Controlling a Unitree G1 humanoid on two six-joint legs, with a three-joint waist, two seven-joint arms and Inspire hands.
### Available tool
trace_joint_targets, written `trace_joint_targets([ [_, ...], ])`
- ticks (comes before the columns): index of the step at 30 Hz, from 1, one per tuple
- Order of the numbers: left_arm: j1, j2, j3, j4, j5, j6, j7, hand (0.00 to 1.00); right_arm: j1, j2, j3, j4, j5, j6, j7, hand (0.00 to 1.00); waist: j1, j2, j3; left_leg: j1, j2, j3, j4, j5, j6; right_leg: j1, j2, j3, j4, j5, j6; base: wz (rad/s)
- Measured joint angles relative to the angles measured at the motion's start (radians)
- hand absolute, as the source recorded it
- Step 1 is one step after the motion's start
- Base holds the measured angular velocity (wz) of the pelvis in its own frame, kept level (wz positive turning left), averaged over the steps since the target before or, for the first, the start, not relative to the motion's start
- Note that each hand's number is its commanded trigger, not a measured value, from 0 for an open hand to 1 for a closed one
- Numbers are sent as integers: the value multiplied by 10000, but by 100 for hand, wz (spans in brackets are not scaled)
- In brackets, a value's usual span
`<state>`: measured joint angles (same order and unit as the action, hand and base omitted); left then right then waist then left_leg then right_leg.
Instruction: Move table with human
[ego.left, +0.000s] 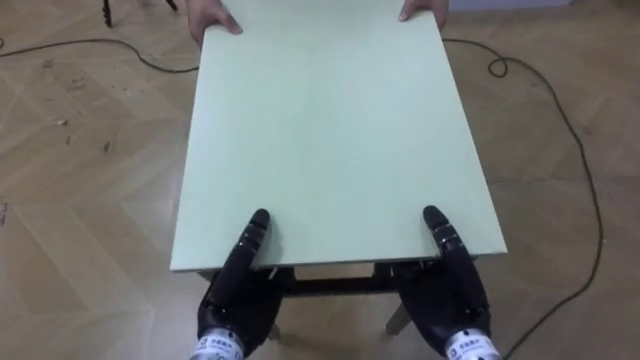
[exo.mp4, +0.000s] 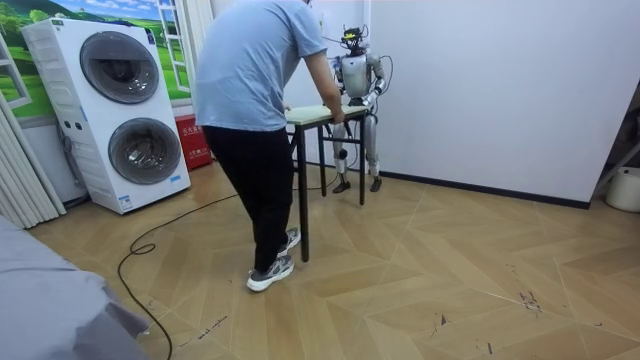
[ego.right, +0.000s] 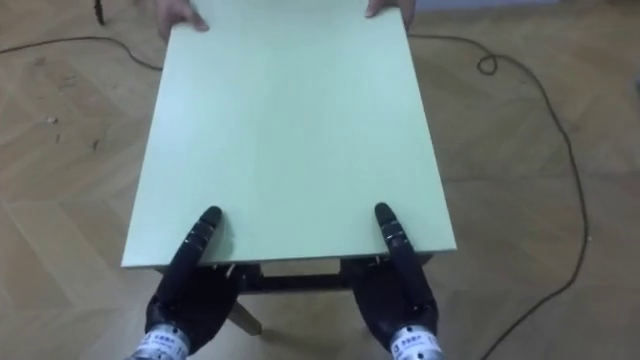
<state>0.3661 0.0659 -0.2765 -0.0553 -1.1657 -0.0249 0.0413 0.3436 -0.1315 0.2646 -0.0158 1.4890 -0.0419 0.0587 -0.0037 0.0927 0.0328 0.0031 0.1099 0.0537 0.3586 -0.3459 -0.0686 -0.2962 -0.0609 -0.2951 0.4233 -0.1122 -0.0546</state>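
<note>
A pale green table (ego.left: 330, 130) stretches away from me over the wood floor. My left hand (ego.left: 238, 290) grips its near edge at the left, thumb lying on top and palm below the board. My right hand (ego.left: 450, 290) holds the near edge at the right in the same way. The fingers of both go under the top, out of sight. At the far edge a person's two hands (ego.left: 212, 18) clasp the corners. In the room view the person (exo.mp4: 250, 90) bends over one end of the table (exo.mp4: 315, 113) and I stand at the other, close to the white wall.
A dark cable (ego.left: 560, 110) loops over the floor to my right and another runs past the far left corner. Two stacked washing machines (exo.mp4: 115, 110) and a red box (exo.mp4: 192, 140) stand at the room view's left. A grey object (exo.mp4: 50, 310) fills its lower left corner.
</note>
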Motion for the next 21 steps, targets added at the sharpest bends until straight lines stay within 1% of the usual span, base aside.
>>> trace_joint_targets([
  [1,-106,24,-2,3,4,0,45,100,-77,-7,-5,0,-2,-36,-3,100,48,19,10,120,-21,-131,-555,17,29,-347,-189,-174,553,77,44,14],
  [2,-276,19,-83,47,7,23,236,100,-61,-6,-16,4,37,-147,-63,100,-57,5,25,318,-60,-286,-867,63,123,-839,-432,-225,1619,112,35,29],
  [3,-326,42,-96,86,-10,24,287,100,-59,15,-18,24,63,-159,-94,100,-137,-25,65,379,-62,-429,-923,59,217,-1200,-441,-53,1950,86,213,35],
  [4,-327,196,-108,85,-178,-40,300,100,-70,126,61,57,48,-128,-132,100,-144,-216,16,220,-188,-579,-761,-24,282,-1349,-207,730,603,380,383,23],
  [5,-471,325,-165,278,-351,-76,257,100,-116,44,80,77,41,-145,-126,100,-183,-254,38,-142,-382,-541,-219,-245,239,-1280,-331,796,-139,906,307,17],
  [6,-540,208,-214,448,-375,-75,257,100,-126,25,61,89,40,-199,-126,100,-179,-113,21,-318,-329,-360,82,-345,193,-1241,-351,566,-296,949,244,25],
  [7,-626,121,-269,581,-421,-67,248,100,-142,-14,10,95,-3,-279,-126,100,-202,-28,19,-507,-349,-33,318,-353,188,-1243,-427,420,-391,1181,49,13],
  [8,-649,130,-277,597,-389,-68,249,100,-139,-17,-39,149,-33,-254,-126,100,-219,-132,32,-513,-464,13,247,-273,266,-1206,-432,449,-554,1428,-34,8],
  [9,-649,146,-276,610,-382,-70,249,100,-137,17,-45,190,-33,-245,-126,100,-191,-202,29,-525,-512,31,154,-192,287,-1172,-430,460,-690,1565,-51,0],
  [10,-649,162,-278,638,-411,-58,252,100,-119,8,-55,196,-31,-205,-127,100,-224,-272,27,-628,-588,31,148,-59,322,-1024,-435,467,-1067,1939,-43,-3],
  [11,-642,153,-284,663,-449,12,259,100,-86,-6,-88,198,-53,-198,-129,100,-250,-363,28,-673,-772,40,97,92,454,-893,-488,571,-1495,2321,7,0],
  [12,-634,156,-286,664,-485,42,260,100,-80,-20,-103,199,-46,-180,-132,100,-249,-417,16,-722,-888,50,73,173,557,-847,-521,639,-1732,2537,56,-13],
  [13,-631,162,-305,664,-509,41,259,100,-100,-56,-137,196,-23,-102,-135,100,-266,-541,1,-856,-1119,235,20,351,730,-775,-596,814,-2295,3001,278,-9],
  [14,-616,162,-323,663,-521,39,258,100,-109,-107,-153,181,-5,-58,-136,100,-417,-590,-5,-1021,-1188,378,-9,459,1027,-614,-711,960,-2852,3368,988,0],
  [15,-616,159,-323,665,-517,37,257,100,-109,-121,-181,178,1,-20,-137,100,-442,-561,10,-1110,-1172,444,-10,507,1106,-631,-786,1018,-2650,3340,1144,39],
  [16,-620,147,-370,706,-436,52,266,100,52,-120,-215,170,64,-9,-142,100,-672,-515,23,-1129,-901,811,1,604,1265,-727,-943,1051,-1087,2162,865,78],
  [17,-620,163,-433,708,-251,97,270,100,320,-77,-230,111,153,-89,-89,100,-825,-568,10,-1008,-594,1354,-241,832,1072,-572,-1111,1075,435,838,818,80],
  [18,-615,156,-444,708,-156,127,269,100,431,-47,-230,111,198,-141,-14,100,-818,-615,8,-883,-483,1703,-470,1002,895,-402,-1150,1111,992,305,877,58],
  [19,-600,179,-446,706,-77,184,266,100,549,-21,-178,111,270,-243,61,100,-754,-728,0,-672,-445,2170,-852,1296,728,61,-1140,1400,1564,-543,1116,12],
  [20,-595,208,-436,703,-79,196,261,100,555,-33,-104,111,341,-305,65,100,-648,-817,1,-616,-521,2346,-909,1397,695,470,-1100,1627,1441,-994,1223,-5],
  [21,-590,227,-435,695,-82,195,251,100,553,-33,-83,111,357,-320,65,100,-547,-848,9,-618,-568,2362,-865,1411,671,584,-1047,1703,1109,-1039,1175,-39],
])
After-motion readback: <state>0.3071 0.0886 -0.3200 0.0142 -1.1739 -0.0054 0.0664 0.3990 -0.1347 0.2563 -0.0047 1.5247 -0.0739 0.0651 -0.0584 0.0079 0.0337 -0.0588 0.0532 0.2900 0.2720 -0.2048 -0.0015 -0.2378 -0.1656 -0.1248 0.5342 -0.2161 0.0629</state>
